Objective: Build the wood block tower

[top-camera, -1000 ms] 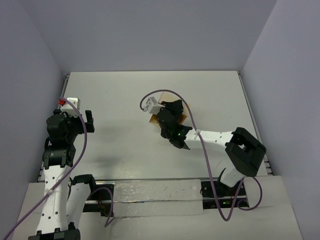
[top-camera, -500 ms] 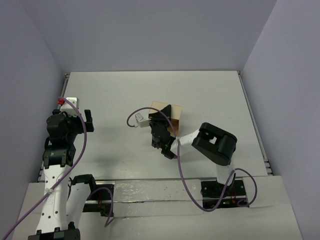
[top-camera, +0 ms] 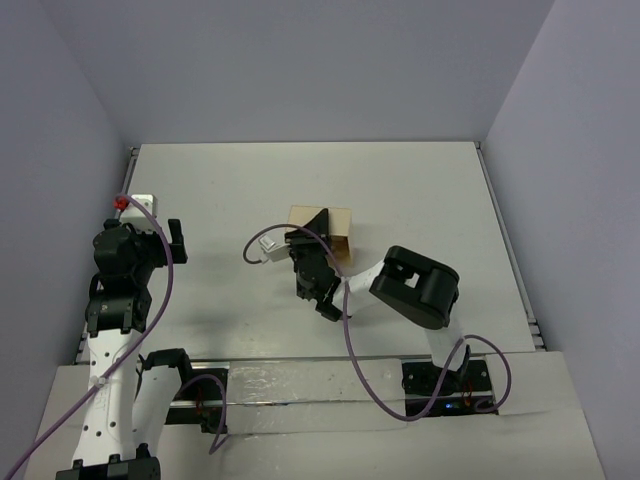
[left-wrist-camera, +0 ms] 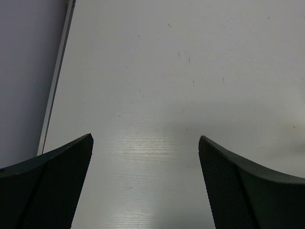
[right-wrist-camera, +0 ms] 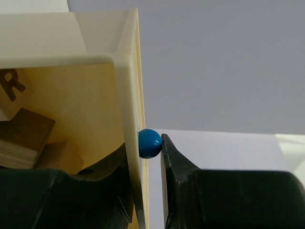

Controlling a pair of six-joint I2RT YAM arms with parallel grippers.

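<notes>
My right gripper (right-wrist-camera: 143, 147) is shut on the side wall of a pale wooden tray (right-wrist-camera: 127, 90), one finger inside and one outside, beside a blue knob (right-wrist-camera: 149, 143) on that wall. Loose blocks lie in the tray: a tan one with the letter R (right-wrist-camera: 12, 93), a darker brown one (right-wrist-camera: 24, 138) and a tan one (right-wrist-camera: 59, 152). The wood block tower is out of view. From above, the tray (top-camera: 301, 216) sits mid-table, with the right gripper (top-camera: 320, 238) over its near side. My left gripper (left-wrist-camera: 145, 138) hangs open over bare table at the far left (top-camera: 178, 240).
A white box with a red part (top-camera: 138, 203) is mounted on the left arm's wrist. A table edge rail (left-wrist-camera: 57, 76) runs along the left. A purple cable (top-camera: 345, 330) loops from the right arm. Grey walls enclose the white table (top-camera: 420, 200).
The right arm has folded in and swung left, carrying the tray leftward with it. The left arm has not moved.
</notes>
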